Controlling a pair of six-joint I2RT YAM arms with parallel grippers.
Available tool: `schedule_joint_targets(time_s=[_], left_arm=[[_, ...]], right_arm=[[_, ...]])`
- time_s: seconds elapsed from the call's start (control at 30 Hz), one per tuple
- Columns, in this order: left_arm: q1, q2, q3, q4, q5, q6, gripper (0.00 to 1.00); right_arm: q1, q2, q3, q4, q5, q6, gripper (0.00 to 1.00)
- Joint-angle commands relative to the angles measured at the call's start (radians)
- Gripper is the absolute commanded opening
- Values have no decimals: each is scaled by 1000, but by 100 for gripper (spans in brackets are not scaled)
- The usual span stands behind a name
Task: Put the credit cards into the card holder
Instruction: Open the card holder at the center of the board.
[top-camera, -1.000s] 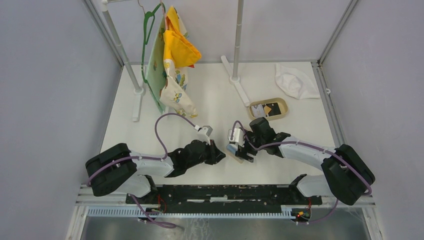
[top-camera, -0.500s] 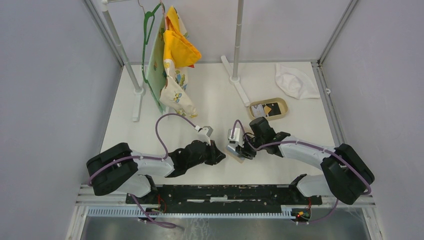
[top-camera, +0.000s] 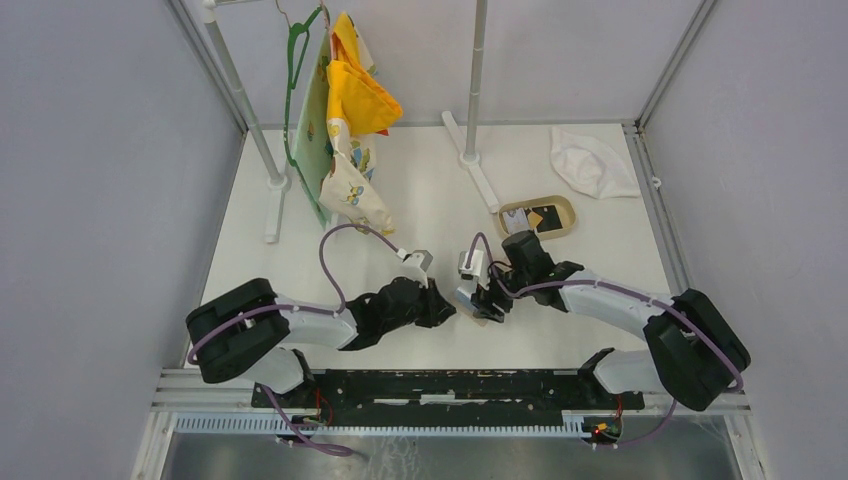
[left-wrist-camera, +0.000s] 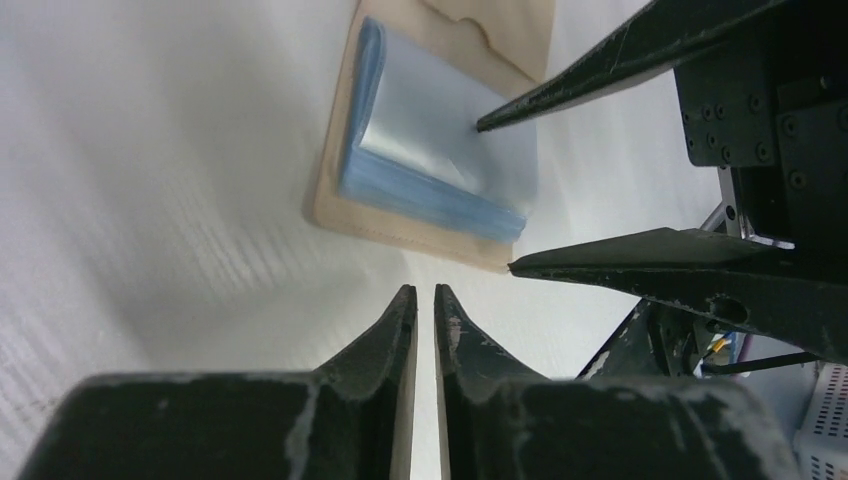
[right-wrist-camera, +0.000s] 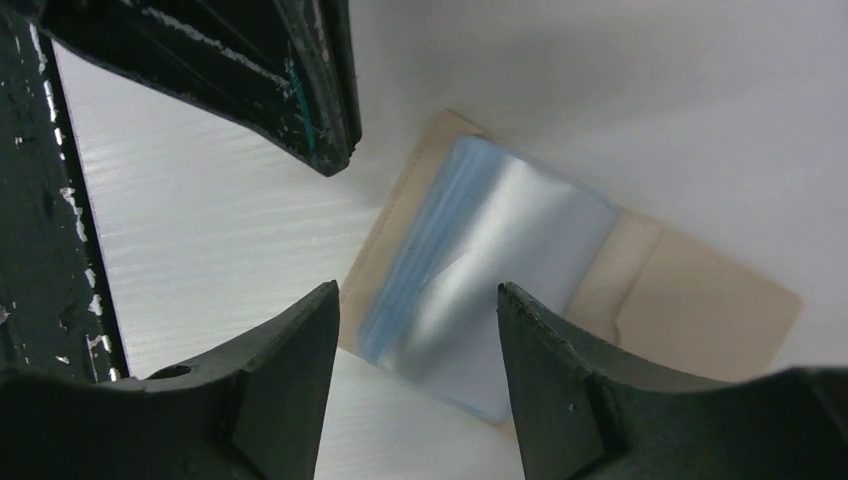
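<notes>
Tan leather is showing in the top view now: the right gripper (top-camera: 483, 304) is reaching in at a slant to the card holder (top-camera: 465, 298) and leaving part of it in view, much as it was a second ago. The left gripper (top-camera: 446, 307) has been creeping in and is now sitting just left of the card holder. The credit cards (top-camera: 531, 220) are lying in the oval tray (top-camera: 568, 212), well beyond the card holder on its far right side, and neither gripper is carrying one.

From the left wrist, the left gripper (left-wrist-camera: 418, 318) is showing its jaws pressed almost together with nothing between them, pointing at the near edge of the card holder (left-wrist-camera: 440, 150). The holder is lying flat and open on the table, blue inside up. The right gripper (left-wrist-camera: 495, 198) is reaching in with its jaws apart, one tip seeming to touch the blue inside.

From the right wrist, the right gripper (right-wrist-camera: 415, 292) is straddling the blue part of the card holder (right-wrist-camera: 700, 295), jaws spread and clamping nothing, while the left gripper (right-wrist-camera: 325, 140) is waiting just beside it.

My reading is that both arms are settling on the holder to steady or open it; no card is going in yet
</notes>
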Motion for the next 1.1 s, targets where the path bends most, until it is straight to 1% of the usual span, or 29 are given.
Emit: schedule_joint_targets(time_s=[0.0, 0.07, 0.13, 0.2, 0.3, 0.37, 0.43, 0.5, 0.63, 0.73, 0.87, 0.97, 1.07], left_arm=[[-6, 25, 66, 56, -29, -5, 15], [-6, 48, 88, 47, -28, -5, 14], [-5, 81, 120, 19, -32, -3, 11], [-5, 121, 158, -19, -39, -2, 8], [-5, 174, 198, -55, -53, 1, 6], [-6, 197, 222, -83, -66, 3, 6], [-5, 211, 234, -104, -77, 6, 5], [-4, 216, 235, -116, -89, 7, 5], [-4, 193, 220, -128, -106, 21, 4], [-4, 160, 212, -143, -120, 39, 5], [3, 135, 228, -192, -133, 71, 7], [12, 124, 238, -217, -135, 87, 7], [14, 95, 232, -233, -134, 95, 7]], right_arm=[[-76, -90, 52, 17, -59, -1, 66], [-108, -118, 43, 22, -47, -9, 65], [-123, -134, 36, 27, 3, -20, 61], [-128, -131, 33, 27, 59, -30, 54], [-128, -84, 41, 14, 108, -43, 41], [-126, -29, 58, -14, 156, -58, 30], [-127, 33, 84, -55, 180, -70, 23], [-122, 79, 106, -90, 179, -76, 18], [-88, 102, 105, -105, 140, -91, 15], [-73, 119, 110, -136, 16, -97, 13], [-57, 148, 107, -141, -138, -61, 11], [-52, 162, 102, -123, -171, -28, 11], [-53, 147, 109, -114, -125, -16, 13]])
